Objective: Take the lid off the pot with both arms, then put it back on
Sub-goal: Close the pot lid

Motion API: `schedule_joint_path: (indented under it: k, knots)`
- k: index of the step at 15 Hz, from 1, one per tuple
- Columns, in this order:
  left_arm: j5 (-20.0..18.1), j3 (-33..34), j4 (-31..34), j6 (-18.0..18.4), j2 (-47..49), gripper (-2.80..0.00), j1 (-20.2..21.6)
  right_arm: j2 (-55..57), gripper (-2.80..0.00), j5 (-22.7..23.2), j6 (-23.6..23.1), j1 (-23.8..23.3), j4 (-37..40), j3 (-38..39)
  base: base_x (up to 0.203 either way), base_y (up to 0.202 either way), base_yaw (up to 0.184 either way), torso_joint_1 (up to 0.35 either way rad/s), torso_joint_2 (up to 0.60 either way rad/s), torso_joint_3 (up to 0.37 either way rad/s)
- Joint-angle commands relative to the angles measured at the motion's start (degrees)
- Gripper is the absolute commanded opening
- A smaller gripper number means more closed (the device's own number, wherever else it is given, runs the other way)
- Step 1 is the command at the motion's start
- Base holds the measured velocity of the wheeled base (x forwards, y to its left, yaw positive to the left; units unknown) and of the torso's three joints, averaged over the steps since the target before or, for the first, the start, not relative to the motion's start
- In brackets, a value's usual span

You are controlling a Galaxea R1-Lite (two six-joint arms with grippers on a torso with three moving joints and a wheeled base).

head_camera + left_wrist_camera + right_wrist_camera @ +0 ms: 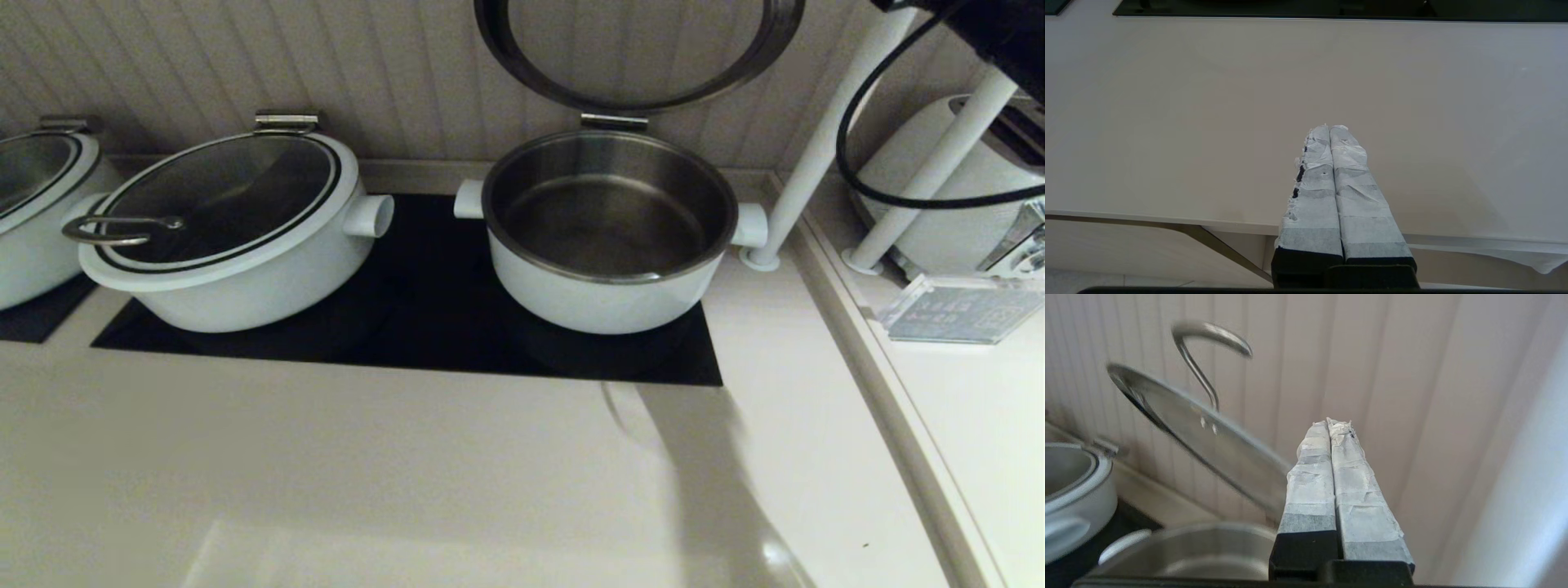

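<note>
The pot (pixel 608 269) stands open on the right of the black cooktop (pixel 424 327), its steel inside empty. The lid (pixel 629 104) is tipped up on its hinge bracket (pixel 614 122) and stands almost upright before the back wall. In the right wrist view the lid (pixel 1208 433) slants above the pot (pixel 1200 547), with its steel handle (pixel 1208 335) free. My right gripper (pixel 1333 422) is shut and empty, in the air to the right of the lid and apart from it. Part of the right arm (pixel 980 24) shows at the top right. My left gripper (pixel 1329 127) is shut and empty over bare countertop near its front edge.
A wider white pot with a closed lid (pixel 229 237) stands on the left of the cooktop, and another pot (pixel 33 212) at the far left. Two white posts (pixel 824 139), a white appliance (pixel 963 180) and a clear stand (pixel 955 310) are at the right.
</note>
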Motion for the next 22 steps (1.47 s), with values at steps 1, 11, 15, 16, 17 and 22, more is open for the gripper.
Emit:
schedule_joint_path:
  k: [1,11,15,16,17,22]
  knots:
    - [-0.04,0.00,-0.02,0.00,-0.02,-2.80,0.00,4.11,-2.80,0.84,-0.06,0.03,-0.37,-4.89,0.000,0.000,0.000,0.000,0.00,0.000]
    - [-0.04,0.00,-0.02,0.00,-0.02,-2.80,0.00,17.66,-2.80,8.78,1.88,-3.59,-0.16,-23.14,0.000,0.000,0.000,0.000,0.00,0.000]
    - [-0.04,0.00,-0.02,0.00,-0.02,-2.80,-0.07,18.37,-2.80,9.12,1.97,-3.84,-0.68,-23.14,0.000,0.000,0.000,0.000,0.00,0.000]
    - [-0.04,0.00,-0.02,0.00,-0.02,-2.80,0.00,18.46,-2.80,9.20,1.97,-3.84,-0.69,-23.13,0.000,0.000,0.000,0.000,0.00,0.000]
    - [-0.02,0.00,-0.02,0.00,-0.02,-2.80,0.00,18.72,-2.80,9.20,1.97,-3.84,-0.69,-23.14,0.000,0.000,0.000,0.000,0.00,0.000]
    - [-0.04,0.00,-0.02,0.00,-0.02,-2.80,0.00,18.81,-2.80,9.29,1.88,-3.84,-0.86,-22.89,0.000,0.000,0.000,0.000,0.00,0.000]
